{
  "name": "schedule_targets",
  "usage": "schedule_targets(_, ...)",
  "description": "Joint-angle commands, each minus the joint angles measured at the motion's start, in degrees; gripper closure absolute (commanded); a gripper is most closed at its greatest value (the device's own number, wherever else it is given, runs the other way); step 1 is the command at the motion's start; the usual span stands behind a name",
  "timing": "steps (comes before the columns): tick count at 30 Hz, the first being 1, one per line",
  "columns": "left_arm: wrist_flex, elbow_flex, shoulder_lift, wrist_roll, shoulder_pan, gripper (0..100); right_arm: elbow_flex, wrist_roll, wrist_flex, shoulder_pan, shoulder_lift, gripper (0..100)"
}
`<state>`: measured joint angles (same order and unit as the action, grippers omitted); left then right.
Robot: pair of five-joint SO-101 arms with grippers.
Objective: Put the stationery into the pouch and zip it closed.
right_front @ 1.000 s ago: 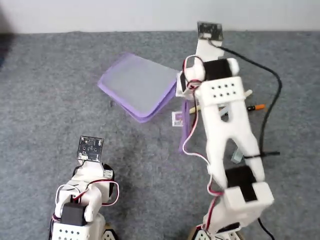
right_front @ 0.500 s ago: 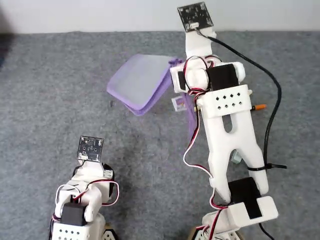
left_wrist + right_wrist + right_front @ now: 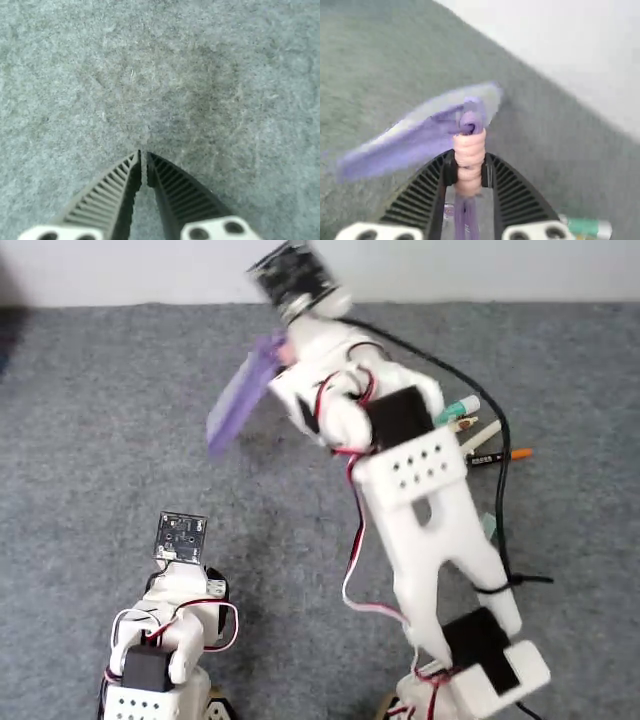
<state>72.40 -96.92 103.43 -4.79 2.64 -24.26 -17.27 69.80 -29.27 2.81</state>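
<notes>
The purple pouch (image 3: 238,397) hangs in the air above the grey felt table, seen edge-on and tilted. My right gripper (image 3: 285,348) is shut on its pink zipper pull at the pouch's near end; in the right wrist view the pull (image 3: 468,150) sits clamped between the jaws and the pouch (image 3: 415,135) swings beyond them. Stationery lies on the table at the right: a green-capped marker (image 3: 458,407), a wooden pencil (image 3: 480,435) and an orange-tipped pen (image 3: 500,456). My left gripper (image 3: 143,162) hangs shut over bare felt at the front left, holding nothing.
The right arm (image 3: 420,500) stretches diagonally across the table's right half, with its black cable (image 3: 500,490) trailing over the stationery. The left arm (image 3: 165,640) stays folded at the front left. A pale wall (image 3: 450,270) borders the far edge.
The right arm lifted the pouch off the table and swung it left and away; the pouch turned from lying flat to hanging edge-on. The left arm stayed still.
</notes>
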Motion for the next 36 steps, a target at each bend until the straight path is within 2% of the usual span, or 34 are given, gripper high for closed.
schedule_targets(1, -0.9, 0.5, 0.5, 0.4, 0.4, 98, -3.2, -6.0, -1.5, -1.4, 4.8, 99.1)
schedule_targets(5, -0.9, 0.5, 0.5, 0.4, 0.4, 98, -3.2, -8.4, -1.9, 1.7, 4.7, 99.1)
schedule_targets(14, -0.9, 0.5, 0.5, 0.2, 0.4, 98, -3.3, -9.4, -11.5, 7.0, 4.8, 99.1)
schedule_targets(23, -0.9, 0.7, 0.5, 0.6, -0.3, 97, -3.1, -21.8, -25.1, 8.6, 1.0, 99.1)
schedule_targets(25, -1.1, 0.7, 0.5, 2.9, -0.3, 97, -3.1, -23.4, -28.4, 8.7, -1.1, 99.1)
schedule_targets(29, -1.2, 1.8, 0.5, 12.0, -0.5, 97, -3.1, -23.6, -29.9, 6.2, -4.4, 99.1)
schedule_targets(32, -1.8, 6.0, 0.5, 16.2, -5.1, 97, -3.1, -23.6, -28.0, 2.9, -6.1, 99.1)
schedule_targets(36, -7.0, 13.9, 0.5, 15.2, -17.4, 97, -3.1, -23.5, -23.1, -1.3, -7.3, 99.1)
